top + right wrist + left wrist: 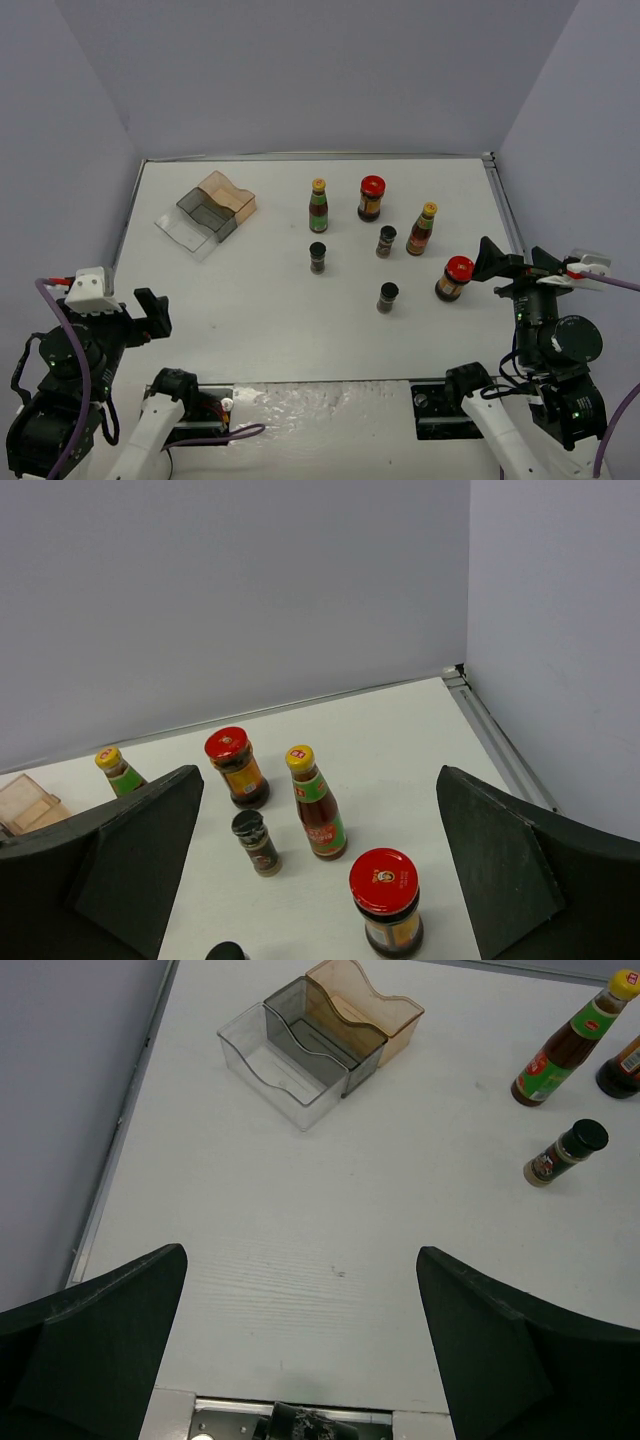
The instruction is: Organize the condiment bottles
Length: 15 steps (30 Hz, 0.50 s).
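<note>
The condiment bottles stand upright and scattered on the right half of the white table. Two yellow-capped sauce bottles (318, 206) (422, 229), two red-lidded jars (371, 198) (455, 278) and three black-capped spice jars (318, 257) (386, 241) (388, 297) are apart from one another. My right gripper (510, 262) (320, 772) is open and empty, just right of the nearer red-lidded jar (388, 900), facing the group. My left gripper (150, 313) (302, 1252) is open and empty over bare table at the near left, far from every bottle.
A stepped plastic rack (208, 212) (320, 1045), clear, grey and tan, lies at the back left, empty. Grey walls enclose the table on three sides, with a metal rail (505, 210) along the right edge.
</note>
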Motion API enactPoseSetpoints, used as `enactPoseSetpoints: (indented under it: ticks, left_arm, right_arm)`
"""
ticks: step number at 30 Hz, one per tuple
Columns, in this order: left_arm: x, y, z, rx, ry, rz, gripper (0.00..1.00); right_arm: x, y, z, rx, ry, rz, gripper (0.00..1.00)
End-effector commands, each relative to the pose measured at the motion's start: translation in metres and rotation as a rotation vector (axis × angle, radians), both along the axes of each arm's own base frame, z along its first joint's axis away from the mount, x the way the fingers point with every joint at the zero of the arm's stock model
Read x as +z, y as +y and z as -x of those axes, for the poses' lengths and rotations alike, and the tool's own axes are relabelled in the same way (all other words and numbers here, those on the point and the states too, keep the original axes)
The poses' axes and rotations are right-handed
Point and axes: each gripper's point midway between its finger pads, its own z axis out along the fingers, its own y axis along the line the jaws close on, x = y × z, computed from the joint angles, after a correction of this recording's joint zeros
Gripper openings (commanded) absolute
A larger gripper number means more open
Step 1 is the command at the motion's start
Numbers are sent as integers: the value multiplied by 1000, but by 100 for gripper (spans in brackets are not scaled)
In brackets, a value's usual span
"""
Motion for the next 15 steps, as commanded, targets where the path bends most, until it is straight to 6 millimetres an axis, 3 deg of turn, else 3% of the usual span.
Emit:
enactPoseSetpoints:
  ticks: [1,9,13,15]
  left_arm:
    - [9,-14,-19,-43,4,37,97]
    - [-7,-36,-48,-127,134,51,97]
    - [-13,-61,-70,-224,145,111,97]
    - [-6,-73,-84,-253,102,165,97]
  right_arm:
    - [21,4,-1,22,-65,-36,100]
    - [10,22,-13,100,-21,-40,100]
    - [4,29,-19,127,2,-40,100]
    - [3,35,-21,157,9,-34,100]
